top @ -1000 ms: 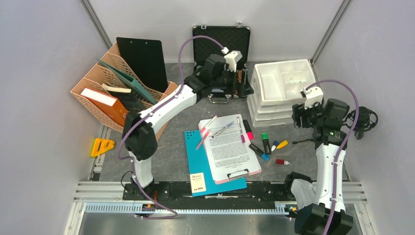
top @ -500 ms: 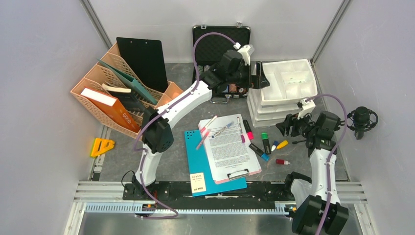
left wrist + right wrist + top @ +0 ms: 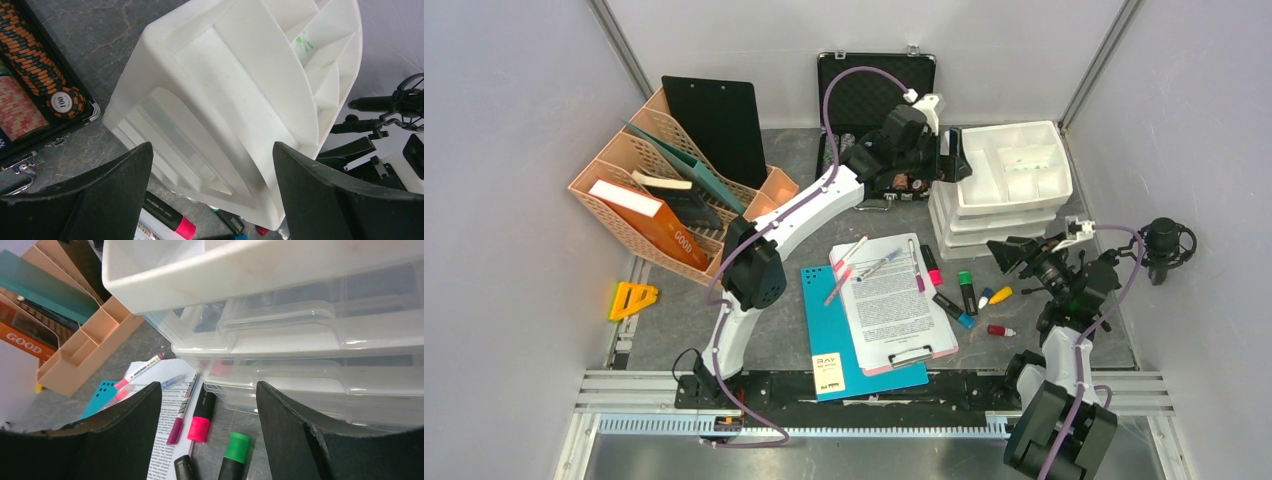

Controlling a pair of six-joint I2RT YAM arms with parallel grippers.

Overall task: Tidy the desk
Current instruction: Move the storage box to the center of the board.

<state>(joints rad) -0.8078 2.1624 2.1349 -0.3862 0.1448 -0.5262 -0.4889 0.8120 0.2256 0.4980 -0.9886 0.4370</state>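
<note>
Overhead, the desk (image 3: 784, 300) spreads under both arms; the left gripper (image 3: 951, 160) hovers far, beside the white drawer stack (image 3: 999, 200). Left wrist: jaws wide, empty. Right wrist: the right gripper (image 3: 207, 390) (open, empty, the nearer one) faces the highlighters (image 3: 200, 427) just left, lying near-to-far.

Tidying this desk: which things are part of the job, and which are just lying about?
Probably job: desk, loose markers, clipboard, teal folder, white drawer unit, file rack.
Probably lying about: microphone, yellow triangular piece by the left wall.
</note>
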